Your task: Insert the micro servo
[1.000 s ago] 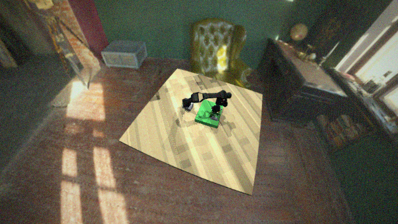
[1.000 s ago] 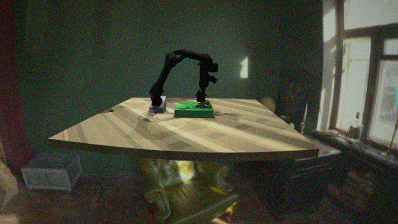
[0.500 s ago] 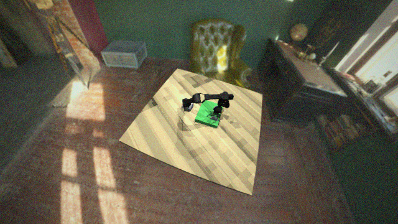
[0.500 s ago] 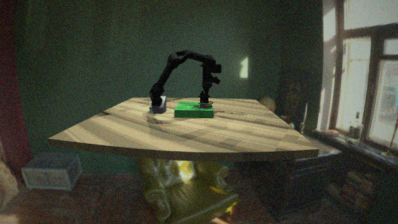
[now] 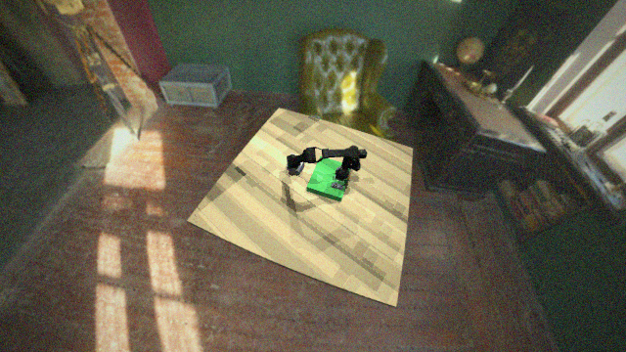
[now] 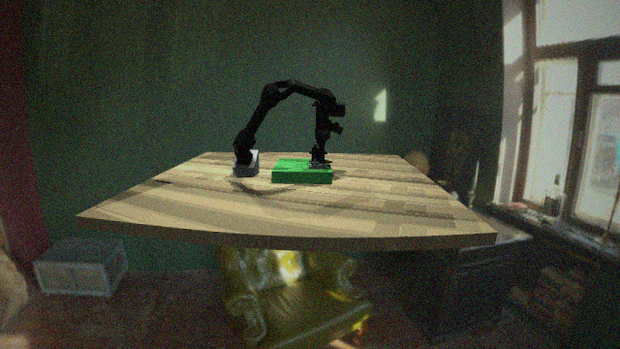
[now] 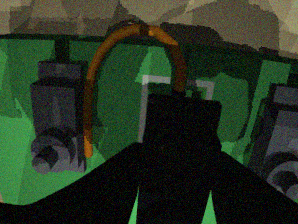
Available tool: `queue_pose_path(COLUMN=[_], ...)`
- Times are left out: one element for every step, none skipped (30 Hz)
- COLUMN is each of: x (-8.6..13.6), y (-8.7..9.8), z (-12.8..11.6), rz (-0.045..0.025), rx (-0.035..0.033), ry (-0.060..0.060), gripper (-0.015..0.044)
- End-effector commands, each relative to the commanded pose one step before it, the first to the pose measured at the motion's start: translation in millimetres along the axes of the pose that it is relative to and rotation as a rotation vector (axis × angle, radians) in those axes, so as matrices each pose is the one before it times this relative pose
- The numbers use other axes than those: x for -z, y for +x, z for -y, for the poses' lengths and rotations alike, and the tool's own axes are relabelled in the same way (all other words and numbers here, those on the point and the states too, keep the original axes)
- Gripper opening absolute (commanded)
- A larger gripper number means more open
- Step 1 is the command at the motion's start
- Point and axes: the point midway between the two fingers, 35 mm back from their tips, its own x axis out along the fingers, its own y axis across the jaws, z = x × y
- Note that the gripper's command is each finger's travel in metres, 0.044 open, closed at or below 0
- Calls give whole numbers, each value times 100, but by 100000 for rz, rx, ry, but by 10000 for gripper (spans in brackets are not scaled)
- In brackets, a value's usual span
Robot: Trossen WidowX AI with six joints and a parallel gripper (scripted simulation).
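Note:
My gripper point(image 5: 341, 177) point(image 6: 318, 164) point(image 7: 177, 156) is shut on the loose micro servo point(image 7: 184, 117), a black block in the wrist view. The servo is over the marked pocket, low at the green deck point(image 5: 320, 185) point(image 6: 301, 177) point(image 7: 15, 142). The pocket's pale outline point(image 7: 143, 112) shows at its left and far sides; the servo and fingers hide the rest. The orange cable point(image 7: 180, 67) leaves the servo's far end and arches left, down beside a fixed servo. Ears, shaft and side notch are not clearly visible, nor whether the servo is seated.
A grey fixed servo point(image 7: 56, 107) stands on the deck left of the pocket, and another fixed servo point(image 7: 286, 132) stands to the right in the wrist view. The deck rests on the wooden table point(image 5: 362, 254) point(image 6: 291, 218), beside the arm's base point(image 5: 294, 168) point(image 6: 246, 169).

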Motion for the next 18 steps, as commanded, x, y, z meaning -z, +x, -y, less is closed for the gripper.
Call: queue_pose_path(x=[-60, 0, 0, -1, 0, 0, 0, 0, 0, 0, 0, 0, 0, 0, 0, 0, 0, 0], y=[59, 49, 59, 85, 89, 100, 101, 96, 102, 69, 58, 75, 88, 103, 75, 61, 76, 88], z=[34, 0, 0, 1, 1, 1, 1, 1, 1, 1, 0, 1, 1, 1, 1, 0, 1, 1], rz=[350, 1, 1, 1, 1, 1, 1, 1, 1, 1, 1, 1, 1, 1, 1, 1, 1, 1], rx=[340, 2, 2, 3, 4, 4, 5, 4, 5, 3, 2, 3, 4, 4, 3, 3, 3, 4], ry=[-260, 1, 1, 1, 1, 1, 1, 1, 1, 1, 1, 1, 1, 1, 1, 1, 1, 1], gripper=[0, 0, 0, 0, 0, 0, 0, 0, 0, 0, 0, 0, 0, 0, 0, 0, 0, 0])
